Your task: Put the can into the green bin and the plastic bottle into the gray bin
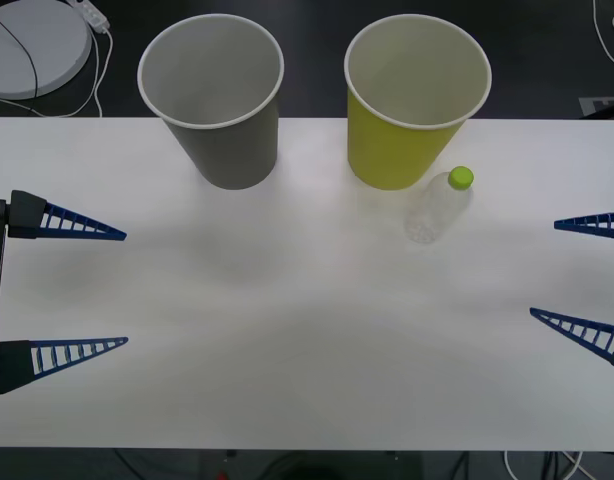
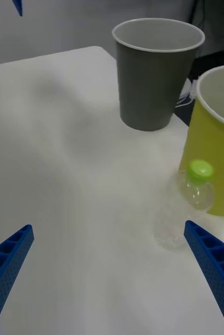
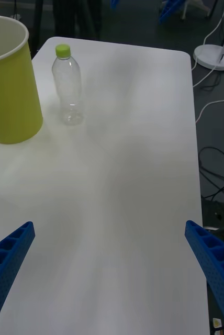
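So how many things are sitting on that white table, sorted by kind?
Bins: 2, the gray bin and the green bin, both upright.
Bottles: 1, the plastic bottle, standing beside the green bin.
Cans: 0 on the table.
Total: 3 things, with the left tool and right tool open at the table's sides.

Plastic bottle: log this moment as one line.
plastic bottle: upright on table, beside green bin | gray bin: empty | left gripper: open, idle | right gripper: open, moving
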